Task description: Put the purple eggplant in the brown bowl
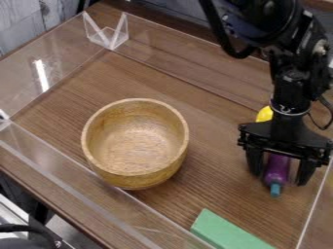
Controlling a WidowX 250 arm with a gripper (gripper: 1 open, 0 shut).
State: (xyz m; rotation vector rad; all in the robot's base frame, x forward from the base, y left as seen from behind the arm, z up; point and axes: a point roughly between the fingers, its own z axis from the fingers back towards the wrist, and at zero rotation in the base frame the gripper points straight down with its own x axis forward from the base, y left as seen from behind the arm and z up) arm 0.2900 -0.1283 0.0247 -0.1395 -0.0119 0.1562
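The purple eggplant [276, 171] lies on the wooden table at the right, its teal stem tip pointing toward the front. My gripper [281, 165] points straight down over it and is open, one finger on each side of the eggplant, low near the table. The brown bowl [135, 142], round and light wood, stands empty to the left, well apart from the gripper.
A yellow lemon [264, 115] sits just behind the gripper, partly hidden by it. A flat green block [240, 233] lies at the front edge. Clear acrylic walls [53, 58] border the table, with a clear holder [107, 31] at the back left.
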